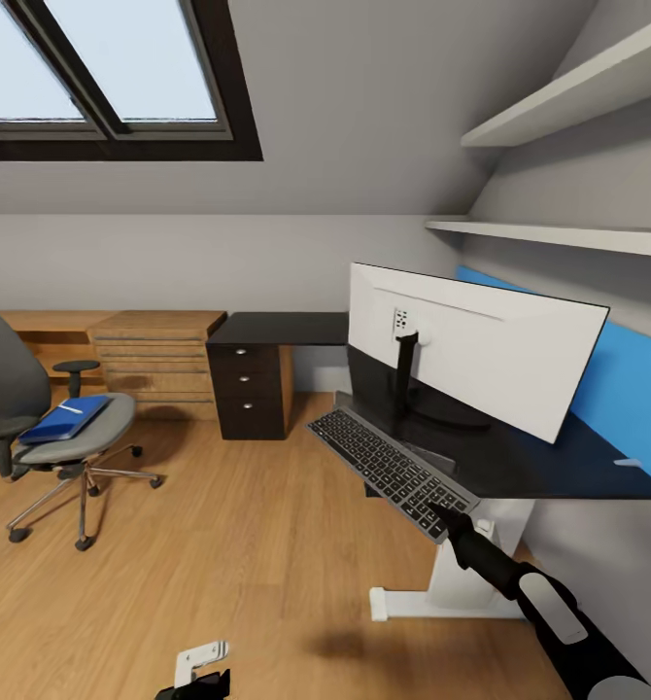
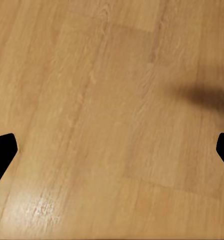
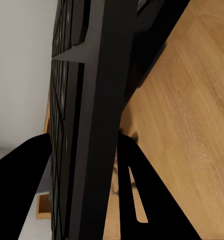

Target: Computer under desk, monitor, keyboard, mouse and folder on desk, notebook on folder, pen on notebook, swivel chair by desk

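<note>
A white-backed monitor (image 1: 481, 350) stands on the dark desk (image 1: 559, 467) at the right. My right gripper (image 1: 444, 516) is shut on the near end of the grey keyboard (image 1: 389, 467), which slants over the desk's front-left edge. In the right wrist view the keyboard's thin edge (image 3: 99, 100) runs between the two black fingers (image 3: 21, 190). The grey swivel chair (image 1: 34, 408) stands on the floor at far left, well away from the desk. A blue folder (image 1: 68, 418) lies on its seat with a white pen (image 1: 70, 409) on top. My left gripper (image 1: 201, 673) hangs open low over the floor.
A dark drawer unit (image 1: 251, 389) and a wooden chest of drawers (image 1: 155, 360) line the back wall. The desk rests on a white leg (image 1: 462, 583). Two shelves (image 1: 559, 233) hang above the desk, higher than a blue wall panel (image 1: 627, 389). Wooden floor (image 2: 112, 100) lies between chair and desk.
</note>
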`<state>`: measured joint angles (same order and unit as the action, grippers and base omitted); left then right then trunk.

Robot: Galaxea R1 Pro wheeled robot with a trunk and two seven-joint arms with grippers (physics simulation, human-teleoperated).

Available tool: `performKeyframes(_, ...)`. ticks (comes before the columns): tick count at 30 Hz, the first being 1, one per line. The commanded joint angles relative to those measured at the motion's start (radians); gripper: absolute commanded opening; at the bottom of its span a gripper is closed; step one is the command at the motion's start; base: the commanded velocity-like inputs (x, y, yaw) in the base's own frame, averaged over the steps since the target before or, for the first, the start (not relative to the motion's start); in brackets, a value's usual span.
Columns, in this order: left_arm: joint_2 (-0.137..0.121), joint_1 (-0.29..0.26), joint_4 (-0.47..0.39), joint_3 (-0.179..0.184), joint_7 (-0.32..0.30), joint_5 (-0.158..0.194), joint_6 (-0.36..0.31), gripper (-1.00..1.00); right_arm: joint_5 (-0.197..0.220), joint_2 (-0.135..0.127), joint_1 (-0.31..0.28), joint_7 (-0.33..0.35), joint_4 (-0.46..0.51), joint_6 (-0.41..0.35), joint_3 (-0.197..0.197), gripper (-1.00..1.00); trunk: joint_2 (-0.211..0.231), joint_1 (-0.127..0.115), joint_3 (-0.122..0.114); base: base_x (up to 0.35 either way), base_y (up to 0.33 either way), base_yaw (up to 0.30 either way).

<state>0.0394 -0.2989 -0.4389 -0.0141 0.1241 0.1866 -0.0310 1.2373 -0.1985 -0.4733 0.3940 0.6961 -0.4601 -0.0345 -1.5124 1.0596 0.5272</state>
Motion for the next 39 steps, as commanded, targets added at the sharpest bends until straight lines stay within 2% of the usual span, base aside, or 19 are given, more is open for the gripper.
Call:
performKeyframes(1, 0.0, 0.0, -0.001, -0.001, 0.002, 0.006, -0.003, 1.0, 0.01, -0.001, -0.001, 0.0, 0.0, -0.003, -0.003, -1.0, -0.001, 0.0, 0.001, -0.007, 0.334, 0.0)
performKeyframes(26, 0.0, 0.0, 0.009, -0.001, 0.002, 0.007, -0.003, 1.0, 0.007, 0.0, -0.001, 0.002, 0.0, 0.001, -0.005, -1.0, -0.001, 0.0, -0.009, 0.008, 0.33, -0.025)
performKeyframes(39, 0.001, 0.0, 0.015, -0.001, 0.001, 0.005, -0.003, 1.0, 0.007, -0.001, -0.001, 0.002, 0.0, 0.003, -0.005, -1.0, -0.001, 0.0, -0.009, 0.12, 0.208, 0.0)
